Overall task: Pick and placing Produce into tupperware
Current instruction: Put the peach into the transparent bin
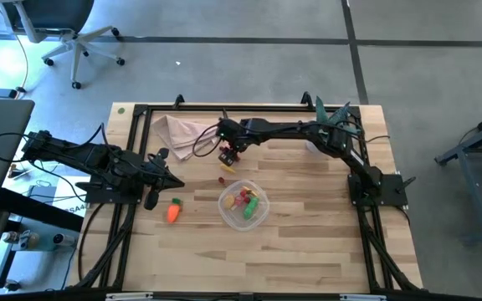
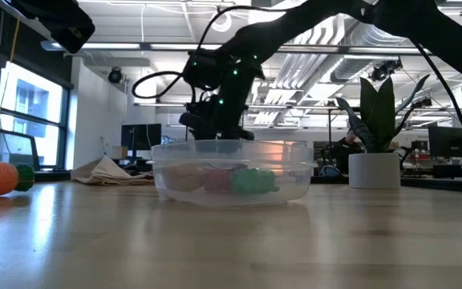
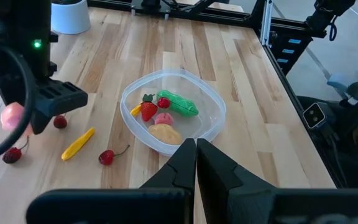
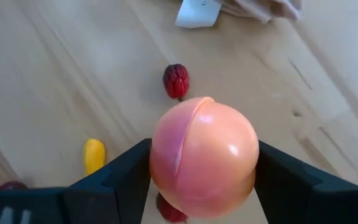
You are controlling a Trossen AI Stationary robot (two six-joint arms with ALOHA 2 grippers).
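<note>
My right gripper [image 1: 227,154] reaches over the table's middle, beyond the far side of the tupperware [image 1: 243,206], and is shut on a round pink-orange peach [image 4: 204,155]. The clear round tupperware [image 3: 173,112] rests on the table and holds a green pepper [image 3: 178,103], a strawberry, a tan piece and others. Cherries [image 3: 107,157] and a yellow piece [image 3: 78,143] lie on the wood beside it. An orange carrot [image 1: 172,211] lies left of the tupperware. My left gripper [image 1: 151,199] waits shut by the carrot. My right gripper pinches the peach's two opposite sides [image 4: 157,163] between its two fingers [image 4: 120,177]. It comes from above, pointing down. The peach is lifted clear of the table, above the loose red fruit and yellow piece.
A beige napkin [image 1: 178,130] lies at the far left of the table, and a potted green plant [image 2: 375,128] stands at the far right. A dark red berry [image 4: 176,79] lies beyond the peach. The nearest strip of the table is bare wood [image 1: 266,259].
</note>
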